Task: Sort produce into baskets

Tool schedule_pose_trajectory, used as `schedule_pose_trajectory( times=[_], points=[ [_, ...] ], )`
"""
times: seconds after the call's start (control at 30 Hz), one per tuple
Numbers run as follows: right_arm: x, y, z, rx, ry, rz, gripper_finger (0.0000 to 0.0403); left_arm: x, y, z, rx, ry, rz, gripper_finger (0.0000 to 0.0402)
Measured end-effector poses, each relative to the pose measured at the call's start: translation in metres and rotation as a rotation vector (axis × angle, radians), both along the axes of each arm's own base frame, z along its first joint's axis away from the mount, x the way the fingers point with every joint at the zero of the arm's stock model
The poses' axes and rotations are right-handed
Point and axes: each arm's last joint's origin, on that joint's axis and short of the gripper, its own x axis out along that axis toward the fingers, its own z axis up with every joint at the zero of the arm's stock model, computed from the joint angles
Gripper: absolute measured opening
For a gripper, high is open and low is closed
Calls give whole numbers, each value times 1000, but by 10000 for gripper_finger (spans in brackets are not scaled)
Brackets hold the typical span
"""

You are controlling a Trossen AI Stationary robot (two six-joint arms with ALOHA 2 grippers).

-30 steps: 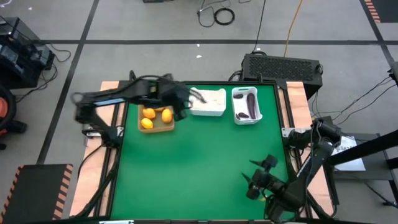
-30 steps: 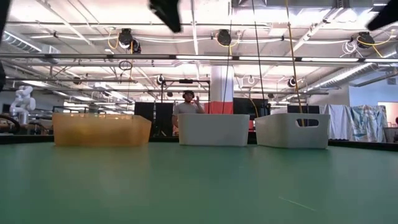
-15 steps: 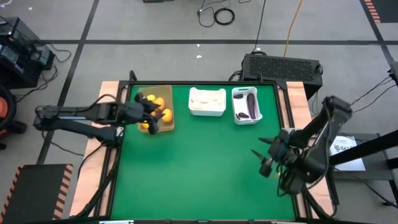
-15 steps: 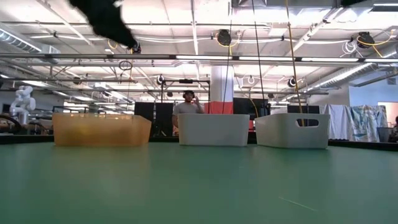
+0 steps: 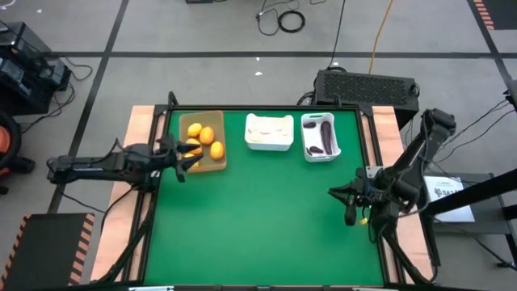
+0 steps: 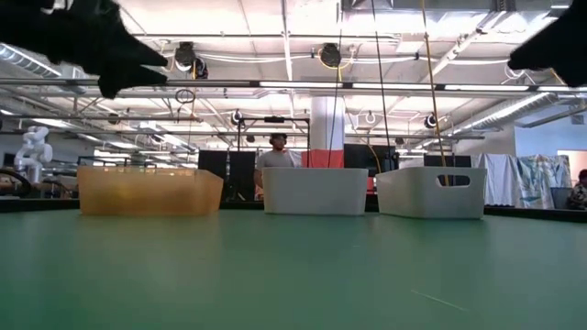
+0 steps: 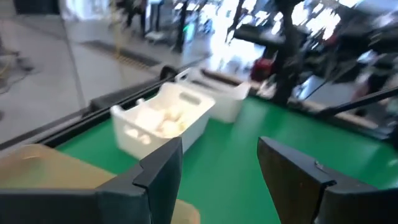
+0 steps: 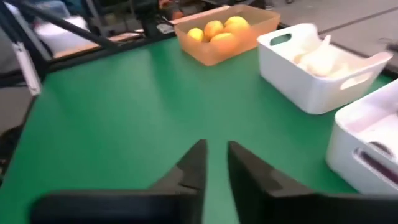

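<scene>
The left gripper (image 5: 179, 153) is over the left side of the tan tray (image 5: 203, 166) — jaws parted, empty. The right gripper (image 5: 346, 200), at the desk's (image 5: 258, 218) four o'clock, holds nothing — jaws nearly closed.

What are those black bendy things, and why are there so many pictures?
They are two robot arms at a green table. Cameras look from above, from table height, and from each arm's wrist. The left gripper is open over the tan tray of orange fruits. The right gripper is nearly shut and holds nothing. The middle white bin holds white bulbs; the other bin holds purple eggplants. No produce lies loose on the table.
</scene>
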Motion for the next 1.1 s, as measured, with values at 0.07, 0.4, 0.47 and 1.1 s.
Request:
schedule_pose_trajectory(
  times=[0.07, 0.4, 0.47, 1.1],
  points=[
    [-5, -6, -10, 27, -17, 26, 22, -2, -1, -9, -3, -58, -31, 217],
    [-5, -18, -41, 214, -240, 278, 2, -4, -3, -45, -29, -119, -88, 217],
    [0, -24, -43, 183, -288, 291, 1, -4, -3, -46, -30, -119, -88, 217],
    [28, -89, -82, 51, -218, 154, 0, -4, -2, -51, 4, -91, -75, 217]
  ],
)
